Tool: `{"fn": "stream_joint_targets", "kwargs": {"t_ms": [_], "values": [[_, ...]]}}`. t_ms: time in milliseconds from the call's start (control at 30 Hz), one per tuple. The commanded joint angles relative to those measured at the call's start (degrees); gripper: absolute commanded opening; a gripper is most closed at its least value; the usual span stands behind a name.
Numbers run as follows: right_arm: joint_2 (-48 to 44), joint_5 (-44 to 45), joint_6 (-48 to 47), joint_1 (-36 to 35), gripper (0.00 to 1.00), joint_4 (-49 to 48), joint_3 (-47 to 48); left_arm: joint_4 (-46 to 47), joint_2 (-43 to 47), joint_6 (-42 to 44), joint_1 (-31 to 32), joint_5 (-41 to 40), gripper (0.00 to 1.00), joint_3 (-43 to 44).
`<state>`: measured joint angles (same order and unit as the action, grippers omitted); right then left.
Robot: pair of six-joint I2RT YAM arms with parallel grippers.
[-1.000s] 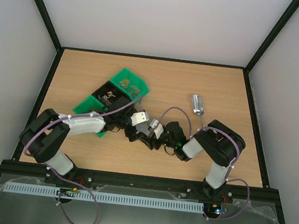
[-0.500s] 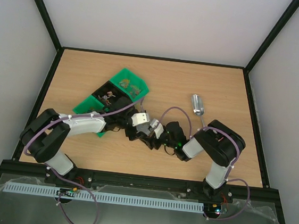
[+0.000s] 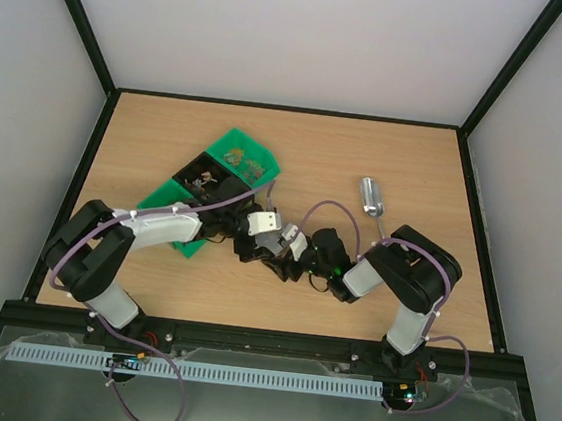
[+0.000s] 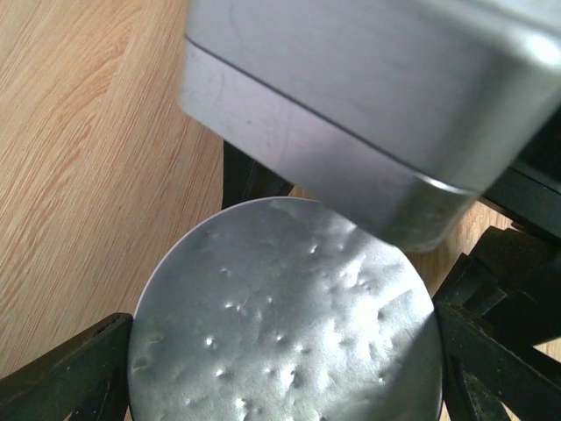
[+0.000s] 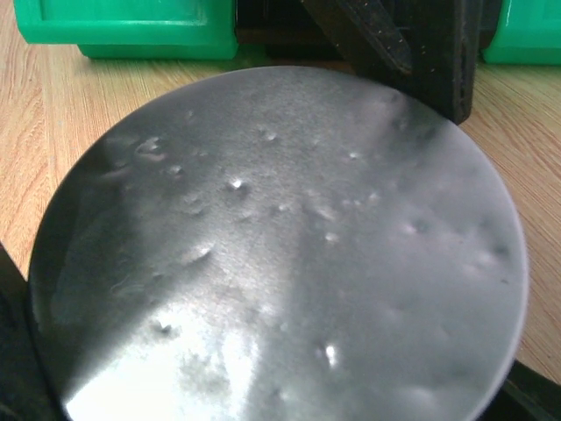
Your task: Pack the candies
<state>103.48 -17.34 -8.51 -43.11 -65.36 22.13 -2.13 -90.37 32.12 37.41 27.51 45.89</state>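
From above, the left gripper (image 3: 255, 248) and right gripper (image 3: 278, 260) meet mid-table, apparently to pass something across. The candies (image 3: 241, 158) lie in the green bin (image 3: 167, 199) at eleven o'clock, with the scoop (image 3: 370, 197) at two.

Left wrist: the lid (image 4: 280, 342) sits between wide-spread fingers (image 4: 70, 373); whether they grip it I cannot tell.

Right wrist: the lid spans that gripper's fingers (image 5: 10, 351) edge to edge, apparently clamped, jaws wide.
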Motion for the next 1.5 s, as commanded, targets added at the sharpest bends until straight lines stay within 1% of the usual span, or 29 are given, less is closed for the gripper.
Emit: {"fn": "stream_joint_targets", "kwargs": {"t_ms": [0,100,267,500,633,700,733,800,867,967,1033,1133,1200,1267,1300,1400,1467], "values": [[-0.2,-5.1,-3.2,0.0,0.35,7.7,-1.3,-6.6,-1.2,11.7,-0.3,6.7,0.75,2.0],[-0.4,-5.5,-3.6,0.0,0.35,8.4,-1.5,-10.1,-2.3,15.3,-0.5,8.2,0.74,3.5],[-0.7,-5.9,-4.0,0.1,0.34,8.9,-1.6,-17.6,-4.7,24.6,-1.2,10.9,0.71,6.9],[-1.4,-6.5,-5.0,0.1,0.34,9.5,-1.8,-26.3,-8.6,34.7,-1.5,13.8,0.70,11.5],[-2.1,-5.8,-5.1,0.1,0.34,9.9,-2.1,-31.2,-10.9,39.5,-1.7,15.5,0.70,14.5],[-2.4,-5.0,-4.9,0.1,0.37,9.8,-2.3,-32.0,-11.6,39.9,-1.7,15.9,0.70,15.2],[-2.4,-4.5,-4.6,0.1,0.40,9.5,-2.3,-31.9,-11.8,39.5,-1.7,16.0,0.70,15.3],[-2.5,-3.7,-4.1,0.1,0.50,9.0,-2.3,-31.1,-12.0,38.2,-1.8,15.9,0.70,15.3],[-2.4,-3.5,-3.8,0.2,0.65,8.3,-2.4,-29.2,-11.9,35.4,-2.2,15.8,0.70,14.7],[-1.9,-2.6,-2.9,0.2,0.76,7.2,-2.1,-24.6,-11.0,29.5,-2.6,15.5,0.70,13.6],[-1.6,-2.1,-2.3,0.1,0.80,5.8,-1.9,-22.2,-10.6,25.7,-2.9,15.2,0.70,13.3],[-0.8,-2.2,-1.6,0.2,0.86,3.4,-1.5,-20.5,-10.3,21.6,-3.4,14.8,0.71,12.9],[0.2,-2.3,-1.1,0.1,0.87,1.7,-1.0,-18.1,-9.7,18.4,-3.3,14.3,0.71,12.0],[1.1,-2.1,-0.6,0.2,0.88,0.4,-0.5,-14.7,-8.9,13.5,-3.4,13.6,0.71,10.7],[2.4,-2.1,-0.6,0.2,0.88,-0.8,0.2,-11.1,-8.4,7.7,-3.4,12.4,0.71,9.7],[3.8,-2.0,-0.5,0.2,0.87,-2.2,0.5,-7.5,-7.8,2.6,-3.4,11.0,0.71,8.6],[4.5,-2.5,0.1,0.1,0.87,-3.1,0.9,-6.2,-7.1,1.0,-3.3,10.4,0.71,7.7]]}}
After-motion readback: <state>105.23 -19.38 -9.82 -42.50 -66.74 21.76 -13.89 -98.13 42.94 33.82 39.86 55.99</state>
